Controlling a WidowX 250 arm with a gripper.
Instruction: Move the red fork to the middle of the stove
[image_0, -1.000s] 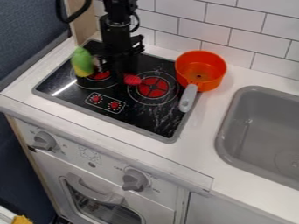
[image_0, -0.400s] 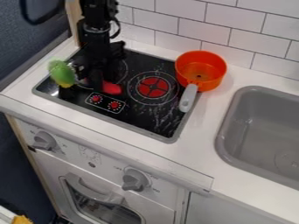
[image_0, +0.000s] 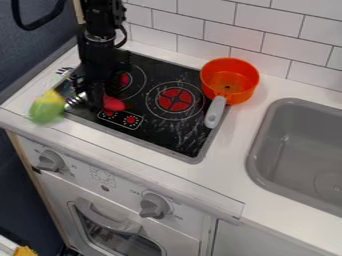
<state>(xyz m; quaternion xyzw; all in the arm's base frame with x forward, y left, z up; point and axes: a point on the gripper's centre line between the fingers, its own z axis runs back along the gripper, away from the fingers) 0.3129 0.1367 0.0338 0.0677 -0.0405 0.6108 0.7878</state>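
"What do we count?"
"One gripper (image_0: 95, 101), one red fork (image_0: 113, 104), one green-and-yellow object (image_0: 47, 107), one pot (image_0: 229, 80), one stove (image_0: 175, 135), one sink (image_0: 300, 145), one oven door (image_0: 110, 223)."
"And we have pairs?"
"We do: two burners (image_0: 175, 100), two red dials (image_0: 131, 120), two grey knobs (image_0: 154, 205)."

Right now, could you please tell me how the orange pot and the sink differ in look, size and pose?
The pot is orange and round, whereas the sink is grey and roughly rectangular with rounded corners. The pot is clearly smaller than the sink. The pot stands up above its surroundings with a grey handle, while the sink is sunk into the counter. Both are hollow and open at the top.
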